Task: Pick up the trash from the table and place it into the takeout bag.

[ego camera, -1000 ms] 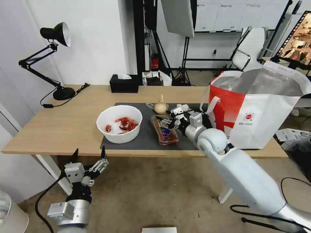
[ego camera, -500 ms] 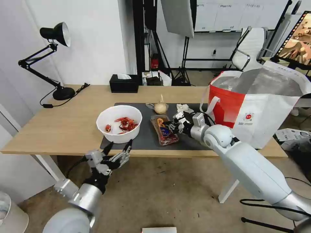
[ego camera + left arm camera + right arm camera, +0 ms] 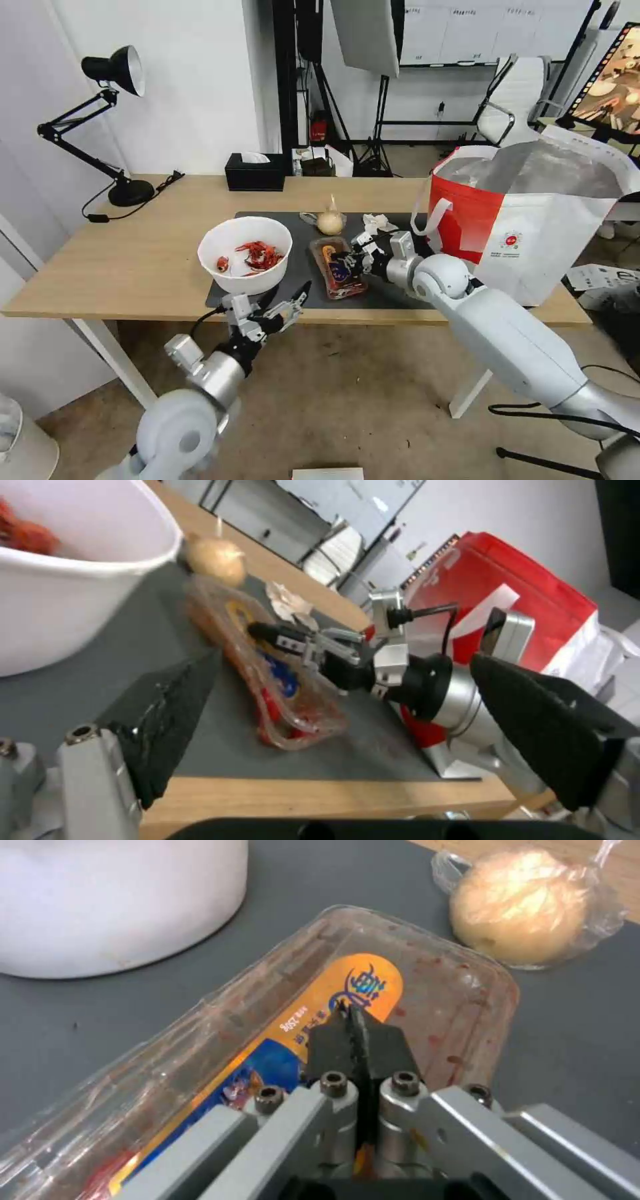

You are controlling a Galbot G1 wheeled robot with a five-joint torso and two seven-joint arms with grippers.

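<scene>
Right gripper fingers pinched together over the clear tray mid-mat; left gripper fingers wide at the bench front edge.

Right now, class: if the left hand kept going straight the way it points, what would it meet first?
Most likely the clear plastic tray on the dark mat. In the left wrist view the open left hand points at it, with the shut right hand at the tray. Depth is unclear.
</scene>
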